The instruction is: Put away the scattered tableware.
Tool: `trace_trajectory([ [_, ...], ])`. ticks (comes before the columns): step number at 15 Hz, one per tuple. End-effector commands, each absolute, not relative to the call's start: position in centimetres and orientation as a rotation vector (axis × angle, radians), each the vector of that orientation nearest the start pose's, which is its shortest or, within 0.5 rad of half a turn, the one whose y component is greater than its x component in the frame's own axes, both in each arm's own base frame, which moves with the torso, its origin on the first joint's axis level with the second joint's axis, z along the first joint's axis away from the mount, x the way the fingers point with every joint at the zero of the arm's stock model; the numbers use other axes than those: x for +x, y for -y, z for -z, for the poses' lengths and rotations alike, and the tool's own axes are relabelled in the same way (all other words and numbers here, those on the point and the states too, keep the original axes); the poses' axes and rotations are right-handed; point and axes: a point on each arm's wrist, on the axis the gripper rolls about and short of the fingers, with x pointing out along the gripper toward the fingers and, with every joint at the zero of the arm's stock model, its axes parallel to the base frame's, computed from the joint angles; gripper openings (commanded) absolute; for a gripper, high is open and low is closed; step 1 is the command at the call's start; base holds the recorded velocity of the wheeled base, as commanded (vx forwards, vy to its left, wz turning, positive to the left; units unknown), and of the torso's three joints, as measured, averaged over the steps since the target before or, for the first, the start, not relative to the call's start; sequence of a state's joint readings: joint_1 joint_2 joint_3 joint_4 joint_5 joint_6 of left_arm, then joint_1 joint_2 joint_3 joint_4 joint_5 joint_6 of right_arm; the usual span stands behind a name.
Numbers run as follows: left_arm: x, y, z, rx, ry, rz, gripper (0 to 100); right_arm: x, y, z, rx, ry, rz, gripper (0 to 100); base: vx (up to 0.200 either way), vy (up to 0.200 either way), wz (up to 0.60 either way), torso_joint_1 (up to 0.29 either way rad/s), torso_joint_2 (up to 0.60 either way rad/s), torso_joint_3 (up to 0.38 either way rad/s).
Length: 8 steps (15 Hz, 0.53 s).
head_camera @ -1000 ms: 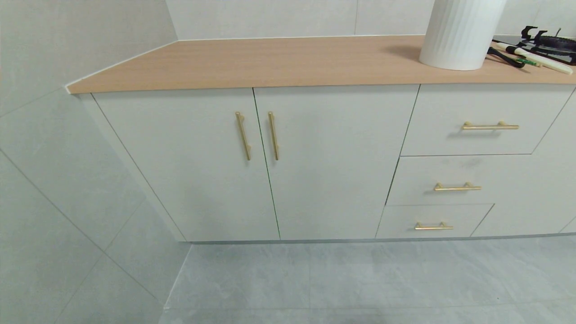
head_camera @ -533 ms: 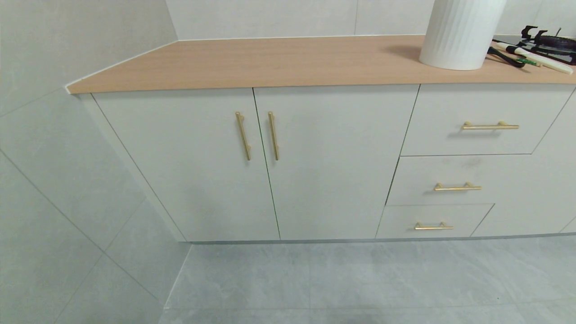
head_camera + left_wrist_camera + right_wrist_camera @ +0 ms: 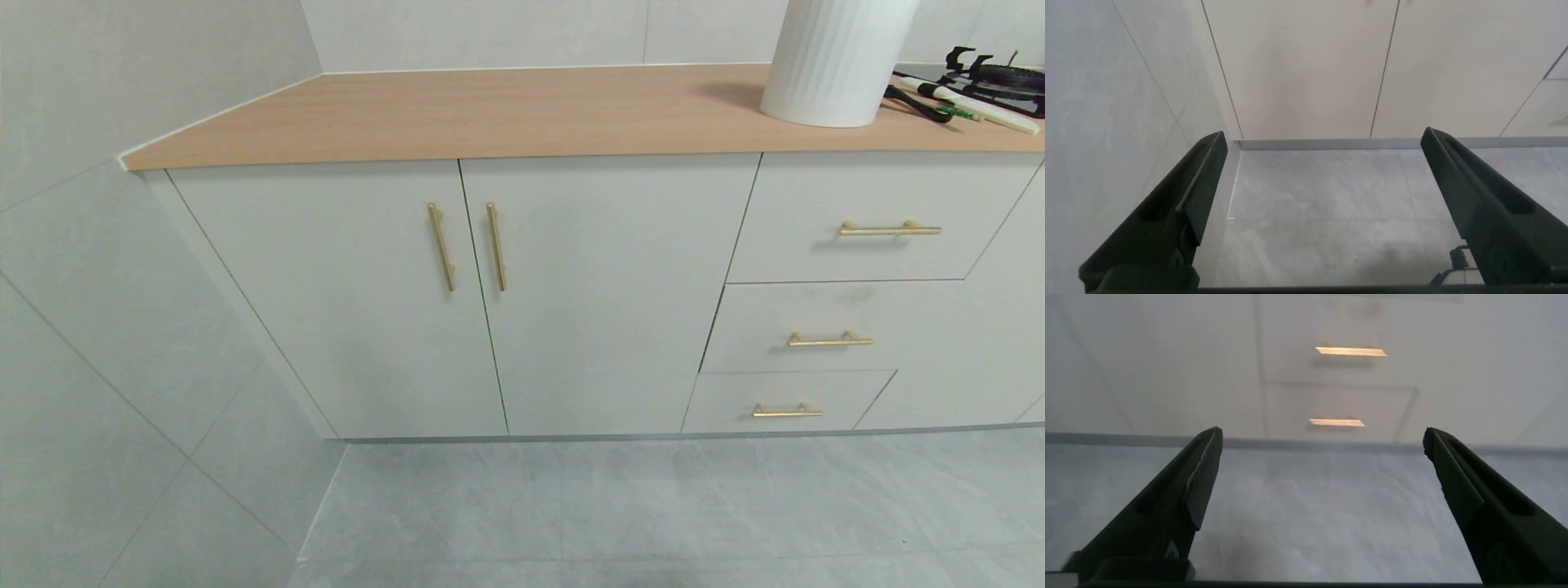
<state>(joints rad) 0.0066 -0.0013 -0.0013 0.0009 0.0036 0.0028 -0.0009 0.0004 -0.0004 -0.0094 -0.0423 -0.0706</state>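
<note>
Wood-toned surface [image 3: 490,106] along a tiled wall, carrying a ribbed white vessel [image 3: 833,65] at its right end

Tableware [image 3: 976,106]: small cluster of dark and pale-handled pieces lying loose on the surface, just beside the vessel on its right and partly cut by the frame edge; individual pieces too small to identify

Double doors [image 3: 482,302]: below the surface, shut; one upright brass bar handle on each, either side of the centre seam

Drawers [image 3: 865,220]: stack of three to the right of the doors, all shut; one horizontal brass handle apiece

Left end effector [image 3: 1323,140]: released, fingers spread wide, nothing between them; hangs low over the grey floor [image 3: 1323,204], facing the foot of the doors

Right end effector [image 3: 1323,437]: likewise released and empty; low over the floor, facing the two lower drawers

Change over the last second: the right end effector has shifted and turned slightly and is still moving. The head view is identical, with doors, drawers, vessel and tableware all as they were

Reading: the task appears to be at its start, with no piece picked up and no storage opened. The next step probably calls for opening a drawer or door, or raising an arm to the tableware, which lies well apart from both end effectors
</note>
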Motion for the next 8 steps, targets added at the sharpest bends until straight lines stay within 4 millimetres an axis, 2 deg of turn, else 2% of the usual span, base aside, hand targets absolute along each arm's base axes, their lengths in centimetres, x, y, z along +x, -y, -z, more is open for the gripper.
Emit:
trace_trajectory([
  [1, -2.29, 0.00, -7.59, 0.002, 0.002, -0.011, 100, -2.19, 0.10, -7.58, -0.068, -0.014, 0.036, 100, 0.000, 0.000, 0.00, 0.000, 0.00, 0.000],
  [8, -2.28, 0.01, -7.55, 0.012, 0.000, -0.009, 100, -2.27, 0.08, -7.54, -0.022, -0.003, 0.034, 100, 0.000, 0.000, 0.00, 0.000, 0.00, 0.000],
])
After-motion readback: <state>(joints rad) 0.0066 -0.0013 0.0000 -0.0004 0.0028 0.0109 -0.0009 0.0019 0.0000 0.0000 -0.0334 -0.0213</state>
